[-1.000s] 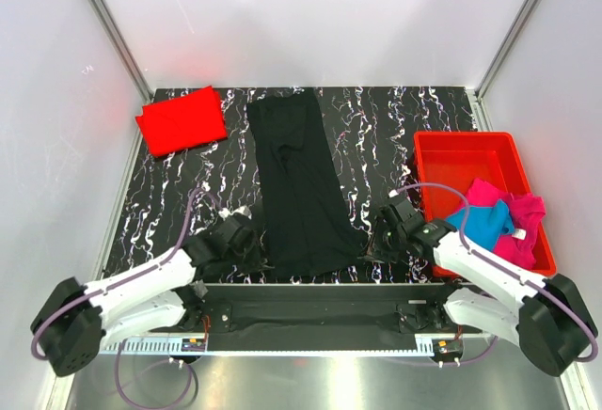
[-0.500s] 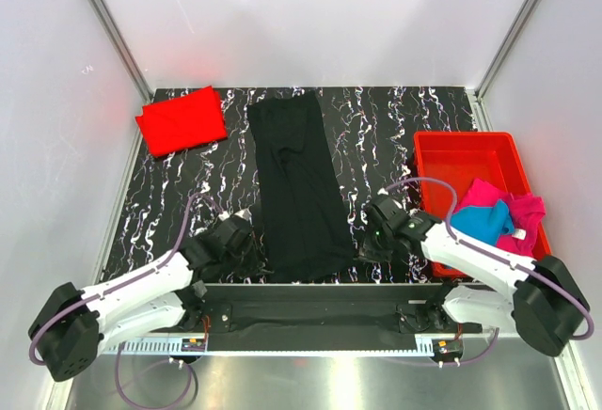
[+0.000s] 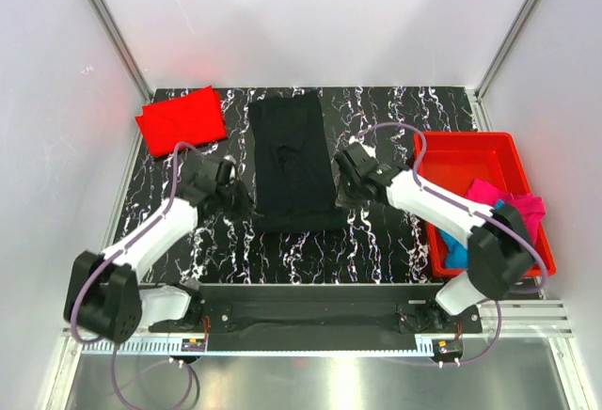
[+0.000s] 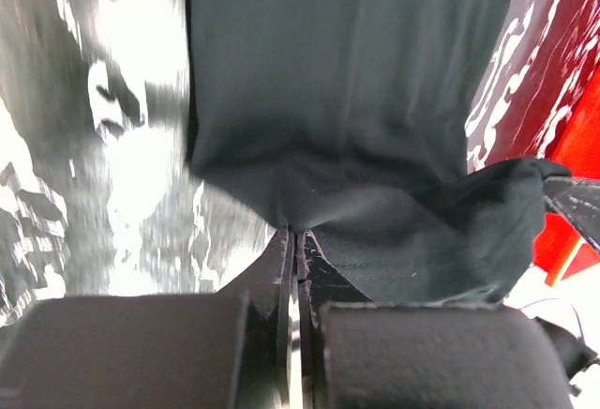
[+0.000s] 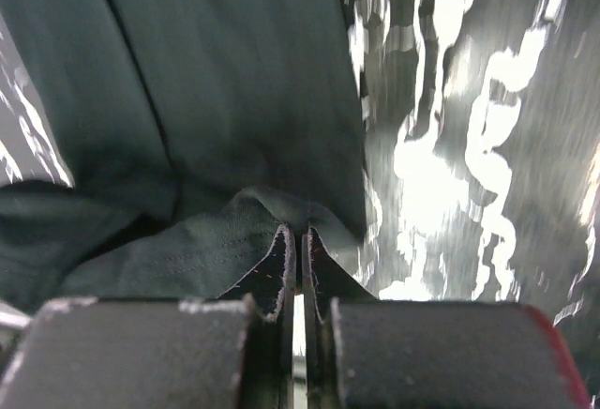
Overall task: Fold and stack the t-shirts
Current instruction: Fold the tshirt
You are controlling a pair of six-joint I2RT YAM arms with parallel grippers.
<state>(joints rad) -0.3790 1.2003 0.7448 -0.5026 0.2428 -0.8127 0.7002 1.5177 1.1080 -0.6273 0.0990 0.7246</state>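
Now pinching the near corners of the black t-shirt (image 3: 292, 151) tight in left claw (image 3: 242, 204) and right claw (image 3: 340, 196), its length lying toward the far side.

The black t-shirt (image 3: 292, 161) is soft matt cloth with a stitched hem, and the red t-shirt (image 3: 182, 120) has the same dull cloth finish. The counter (image 3: 395, 241) is a smooth, glossy black slab with white marble-ish veins that throws a lot of glare. The red bin (image 3: 461, 161) looks like smooth hard plastic with a slight sheen, and both the left hand (image 4: 295, 233) and right hand (image 5: 296, 231) are matt black with rough, scuffed pale edges.
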